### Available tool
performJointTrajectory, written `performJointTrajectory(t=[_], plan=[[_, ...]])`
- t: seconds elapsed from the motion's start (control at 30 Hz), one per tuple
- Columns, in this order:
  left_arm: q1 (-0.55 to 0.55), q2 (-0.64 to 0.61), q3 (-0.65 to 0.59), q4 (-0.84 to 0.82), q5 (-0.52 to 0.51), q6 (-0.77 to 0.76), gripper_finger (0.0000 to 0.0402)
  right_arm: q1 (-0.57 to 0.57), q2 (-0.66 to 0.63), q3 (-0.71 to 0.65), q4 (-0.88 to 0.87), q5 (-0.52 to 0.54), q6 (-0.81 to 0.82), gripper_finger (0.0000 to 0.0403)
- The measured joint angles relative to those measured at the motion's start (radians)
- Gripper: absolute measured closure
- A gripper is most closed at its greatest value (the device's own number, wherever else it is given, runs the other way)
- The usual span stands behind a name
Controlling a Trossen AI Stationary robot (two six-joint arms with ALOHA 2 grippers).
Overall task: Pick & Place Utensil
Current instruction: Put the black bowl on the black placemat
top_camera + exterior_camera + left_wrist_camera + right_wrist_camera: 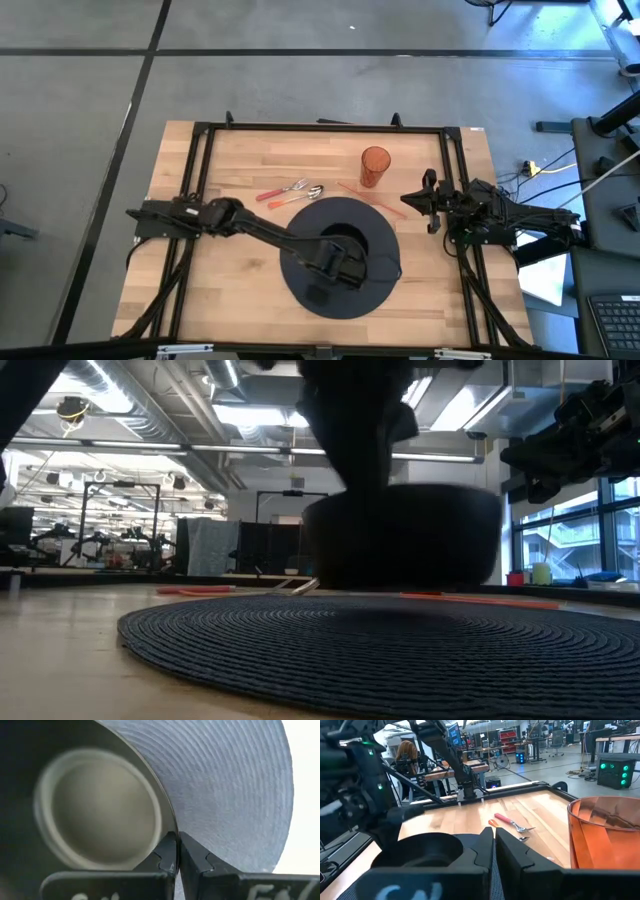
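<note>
A black bowl (95, 810) is over the middle of a round dark woven mat (340, 300), with my left gripper (177, 840) shut on it. In the low view the bowl (400, 545) hangs close over the mat (380, 640); whether it touches the mat I cannot tell. A fork and a spoon with orange-red handles (292, 192) lie on the wood just beyond the mat's far left. My right gripper (432, 205) waits shut at the table's right side, holding nothing. My left gripper pinches the bowl's thin rim (170, 827) between its two fingers, one on the inner side and one on the outer. The fingers come from above, pointing steeply down. The bowl sits upright below them, over the mat's middle.
An orange see-through cup (375, 165) stands on the far side of the mat, with thin orange sticks (375, 203) lying on the wood beside it. A black frame (200, 130) runs round the tabletop. Bare wood shows at the near left (230, 290).
</note>
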Motion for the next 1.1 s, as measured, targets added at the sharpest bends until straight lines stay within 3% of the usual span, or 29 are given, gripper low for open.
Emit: performJointTrajectory(t=[0.6,0.8,1.1], plan=[[-0.037,0.011,0.000,-0.002,-0.012,0.094,0.0398,0.000,0.000,0.000,0.000,0.000,0.000,0.0382],[-0.042,0.011,0.000,-0.001,-0.065,0.066,0.0398,0.000,0.000,0.000,0.000,0.000,0.000,0.0382],[-0.040,0.011,-0.043,0.004,-0.054,0.070,0.0398,0.000,0.000,0.000,0.000,0.000,0.000,0.0382]])
